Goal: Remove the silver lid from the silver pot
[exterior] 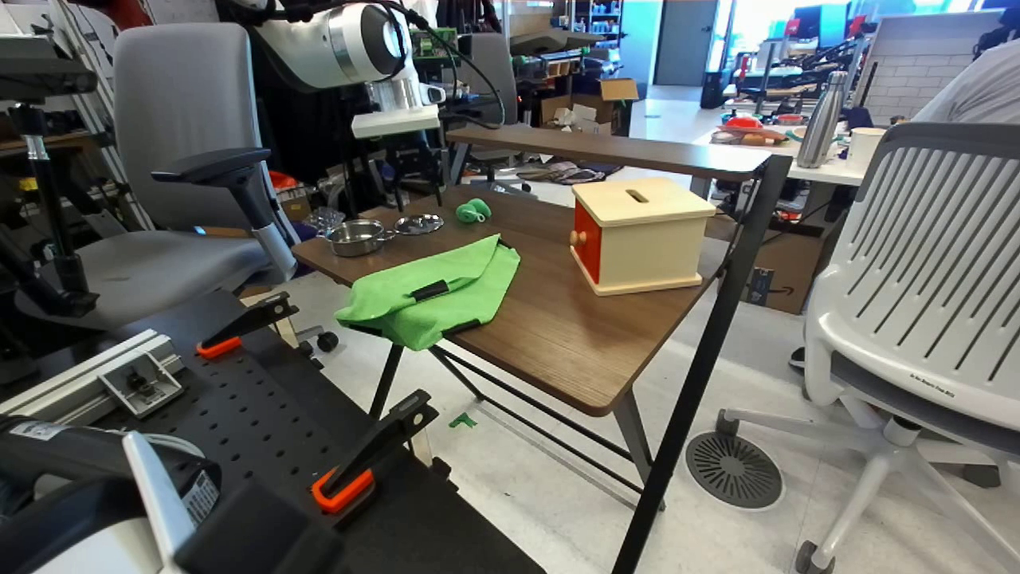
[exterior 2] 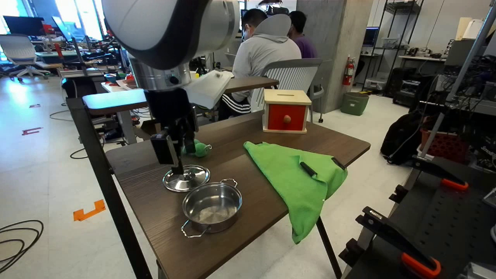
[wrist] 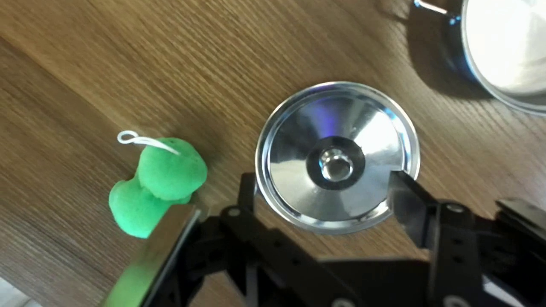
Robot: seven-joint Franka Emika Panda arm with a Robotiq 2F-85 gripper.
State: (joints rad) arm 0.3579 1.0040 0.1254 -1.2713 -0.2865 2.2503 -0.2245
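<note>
The fingers [wrist: 411,209] are spread wide and released. The gripper [wrist: 323,187] points downward and is positioned over the silver lid [wrist: 294,170]. In the wrist view, one fingertip overlaps the lid's rim and the other lines up with the opposite side; contact between fingers and lid cannot be determined. The lid lies flat on the table [exterior: 574,351], with its knob [wrist: 336,166] facing up.

The silver pot [exterior 2: 212,207] stands upright just beside the lid, uncovered, with its interior exposed. Wire handles [exterior 2: 229,180] project from opposite sides of the pot. Near the lid, on another side, rests a green two-lobed item [wrist: 170,170] fitted with a white loop [wrist: 155,143].

Farther along the table, a green cloth [exterior: 434,299] with black strips lies partly on the top and partly over the edge. A tan wooden box [exterior: 649,247] stands upright, well apart from the pot; it has a slot in its top and a red front panel [exterior 2: 286,110] with a round wooden pull [exterior 2: 287,119].

The white arm [exterior: 311,52] extends above the table in both exterior views. Beside the table is a black perforated board [exterior: 263,402] carrying orange-tipped clamps [exterior: 378,446].
</note>
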